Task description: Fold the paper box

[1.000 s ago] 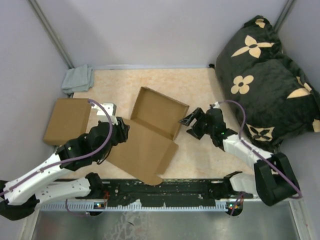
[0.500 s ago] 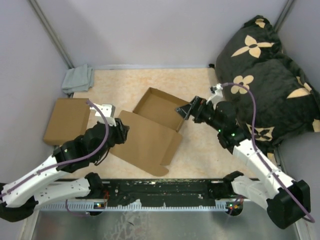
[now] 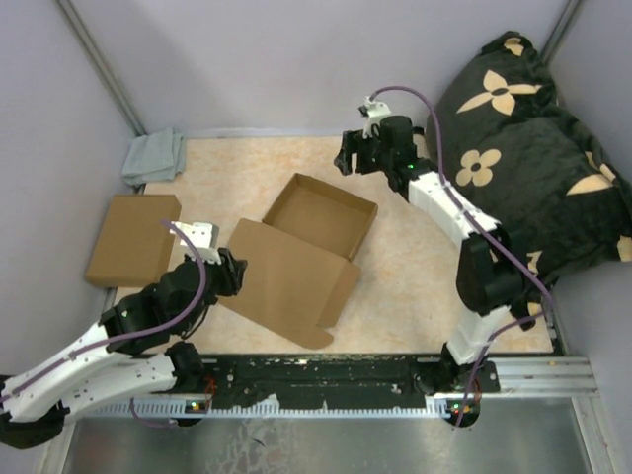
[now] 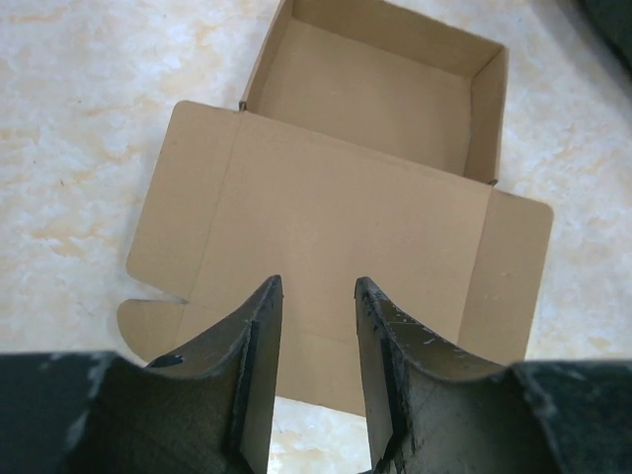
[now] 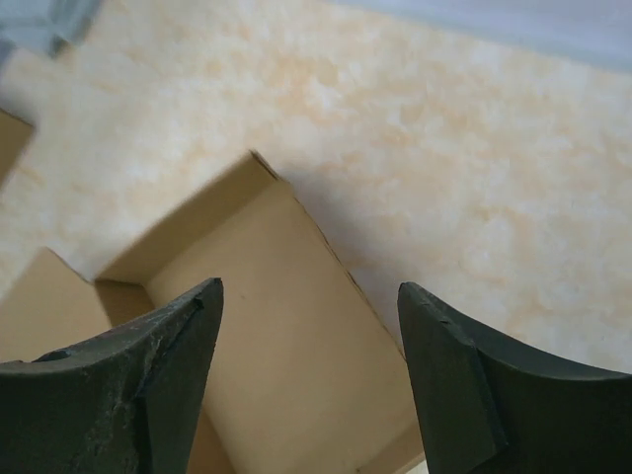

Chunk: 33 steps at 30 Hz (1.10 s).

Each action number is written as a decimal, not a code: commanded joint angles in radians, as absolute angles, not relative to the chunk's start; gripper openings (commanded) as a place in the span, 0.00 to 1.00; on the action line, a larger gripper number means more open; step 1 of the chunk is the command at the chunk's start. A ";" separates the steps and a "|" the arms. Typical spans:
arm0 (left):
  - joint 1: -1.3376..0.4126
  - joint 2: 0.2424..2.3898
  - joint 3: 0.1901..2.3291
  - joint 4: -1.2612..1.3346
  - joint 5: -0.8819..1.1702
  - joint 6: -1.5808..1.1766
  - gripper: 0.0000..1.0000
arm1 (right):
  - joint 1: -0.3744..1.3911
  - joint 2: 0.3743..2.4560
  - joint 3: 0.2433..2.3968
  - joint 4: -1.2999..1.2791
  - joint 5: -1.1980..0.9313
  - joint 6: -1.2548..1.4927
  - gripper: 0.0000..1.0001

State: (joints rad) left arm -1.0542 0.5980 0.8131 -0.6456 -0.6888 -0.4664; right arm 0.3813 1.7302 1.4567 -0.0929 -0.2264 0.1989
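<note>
The paper box (image 3: 318, 215) is placed on the table (image 3: 415, 207), its lid laid flat toward the left gripper (image 4: 318, 286), whose fingers are set apart; the right gripper (image 5: 311, 296) is held wide open above its far corner

Pale grey walls (image 3: 296, 59) close in a beige marbled table (image 3: 405, 286); black flowered cushion (image 3: 533, 148) at two o'clock, crumpled grey cloth (image 3: 153, 156) at ten o'clock.
</note>
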 commanded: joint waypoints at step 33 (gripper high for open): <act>-1.060 0.641 0.736 -0.573 -0.657 -0.456 0.43 | 0.413 1.863 1.345 -0.330 0.269 0.384 0.21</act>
State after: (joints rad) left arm -1.0542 0.6403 0.7506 -0.6113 -0.6765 -0.4664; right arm 0.4549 2.0644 1.4803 -0.3294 0.1562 0.1619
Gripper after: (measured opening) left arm 0.428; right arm 0.273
